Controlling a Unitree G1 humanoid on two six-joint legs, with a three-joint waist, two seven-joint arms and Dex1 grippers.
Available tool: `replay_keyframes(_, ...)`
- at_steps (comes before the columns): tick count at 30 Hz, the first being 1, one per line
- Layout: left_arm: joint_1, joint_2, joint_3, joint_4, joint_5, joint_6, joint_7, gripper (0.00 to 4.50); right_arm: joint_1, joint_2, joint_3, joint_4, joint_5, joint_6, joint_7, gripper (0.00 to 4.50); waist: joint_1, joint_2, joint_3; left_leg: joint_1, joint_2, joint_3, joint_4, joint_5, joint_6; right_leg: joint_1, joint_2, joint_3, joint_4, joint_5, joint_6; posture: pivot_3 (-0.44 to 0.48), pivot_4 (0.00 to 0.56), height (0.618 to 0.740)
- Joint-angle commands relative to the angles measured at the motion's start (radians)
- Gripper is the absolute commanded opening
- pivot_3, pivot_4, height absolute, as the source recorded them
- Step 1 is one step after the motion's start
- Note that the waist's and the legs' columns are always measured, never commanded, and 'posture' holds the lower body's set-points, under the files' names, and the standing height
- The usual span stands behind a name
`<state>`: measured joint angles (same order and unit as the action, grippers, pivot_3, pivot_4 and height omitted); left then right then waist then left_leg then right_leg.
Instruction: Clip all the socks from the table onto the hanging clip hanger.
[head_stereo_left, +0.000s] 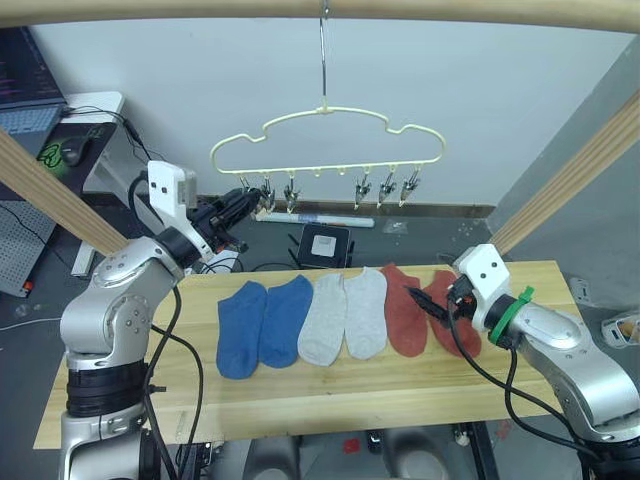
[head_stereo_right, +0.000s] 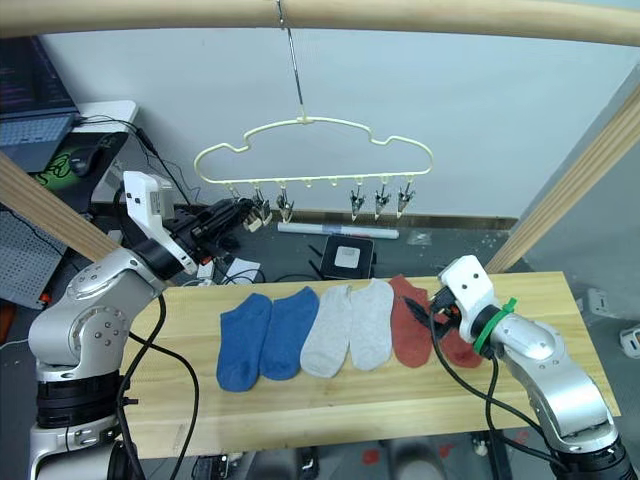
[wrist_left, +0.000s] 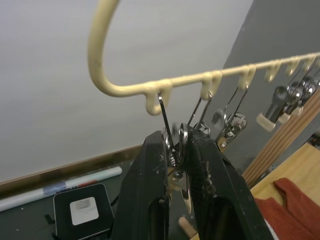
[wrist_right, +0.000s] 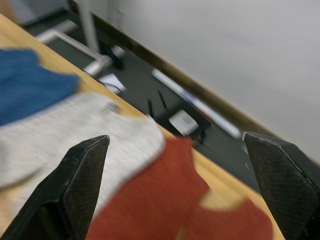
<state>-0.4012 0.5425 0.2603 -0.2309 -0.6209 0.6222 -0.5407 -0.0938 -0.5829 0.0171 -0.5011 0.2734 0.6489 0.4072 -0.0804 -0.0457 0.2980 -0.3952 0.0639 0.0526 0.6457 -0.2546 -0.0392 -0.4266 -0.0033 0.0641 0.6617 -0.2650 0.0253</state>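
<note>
Six socks lie side by side on the table (head_stereo_left: 420, 385), long axes running roughly 12 to 6, cuffs toward the wall: two blue socks (head_stereo_left: 262, 325), two grey socks (head_stereo_left: 345, 315), two red socks (head_stereo_left: 425, 310) at the 3 o'clock end. Above them the hanger (head_stereo_left: 326, 140) hangs from a pole (head_stereo_left: 330, 10), its long axis 9 to 3, clips (head_stereo_left: 385, 188) pointing down. The left gripper (wrist_left: 176, 150) is clamped on the end clip (wrist_left: 172, 142) at 9 o'clock; the left wrist view shows its fingers pinching the metal. The right gripper (wrist_right: 175, 175) hovers over the red socks, jaws wide apart.
</note>
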Motion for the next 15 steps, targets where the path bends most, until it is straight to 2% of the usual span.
replay_keyframes(1, 0.007, -0.006, 0.005, -0.063, 0.015, -0.030, 0.025, 0.25, -0.010, 0.029, -0.050, 0.069, -0.036, 0.007, -0.060, 4.50, 0.002, 0.002, 0.008, 0.000, 0.000, 0.000, 0.000, 0.000, 0.000, 0.000, 0.000, 0.000, 0.000, 0.000, 0.000, -0.108, 0.363, 0.740)
replay_keyframes(7, 0.023, -0.008, 0.003, -0.100, 0.020, -0.030, 0.047, 0.25, -0.056, 0.084, -0.059, 0.250, -0.083, -0.029, -0.104, 4.50, 0.005, 0.004, 0.029, -0.006, 0.000, 0.004, 0.000, 0.002, -0.003, -0.010, -0.001, 0.003, 0.003, 0.001, -0.001, -0.083, 0.386, 0.740)
replay_keyframes(15, 0.035, -0.003, 0.004, -0.116, 0.014, -0.025, 0.055, 0.25, -0.153, 0.166, -0.067, 0.555, -0.139, -0.184, -0.144, 4.50, 0.012, 0.006, 0.040, -0.006, 0.000, 0.006, -0.001, 0.001, -0.007, -0.012, -0.001, 0.005, 0.003, 0.001, -0.001, -0.059, 0.395, 0.740)
